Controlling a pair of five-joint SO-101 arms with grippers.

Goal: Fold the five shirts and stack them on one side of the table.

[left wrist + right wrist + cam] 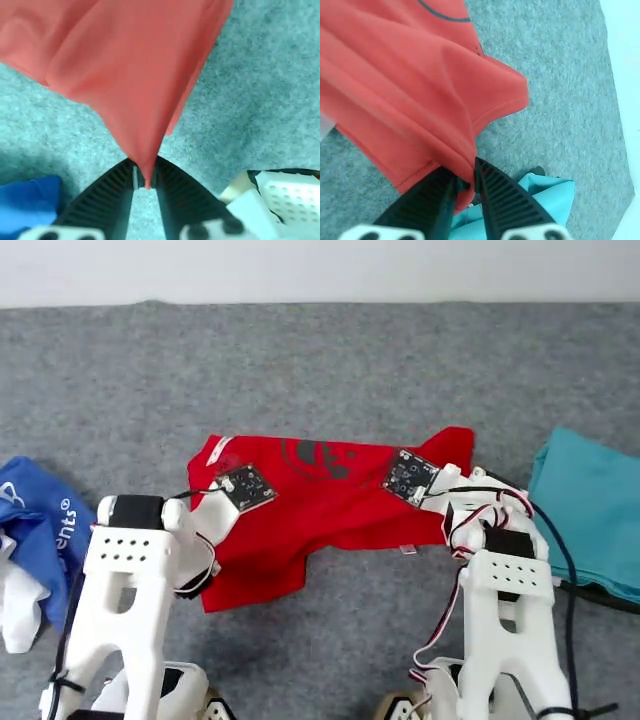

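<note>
Far left of the grey counter (pixel 400 370): a blue shirt (pixel 35 515) lies crumpled at the edge, with a white shirt (pixel 18 610) bunched just beside it on the near side. Next over, your left arm (pixel 130 570) stands at the near-left corner of the red shirt (pixel 320 500). Your left tool (pixel 145 180) is clamped on that shirt, the cloth drawn to a narrow point between the ribbed jaws; in the left wrist view the blue shirt (pixel 25 205) sits close by. Centre: the red shirt is spread across the middle of the counter, dark print facing up and wrinkled, its near-left part bunched toward the left arm. A small white tag (pixel 408 549) shows at its near hem. Right of centre: your right arm (pixel 505 590) stands at the shirt's right end, and your right tool (pixel 466 172) is closed on a gathered fold of red cloth near the stitched hem. Far right: a teal shirt (pixel 590 510) lies flat at the counter's edge, apart from the red one in the high view, with a dark layer under its near edge; you cannot tell what that is.
</note>
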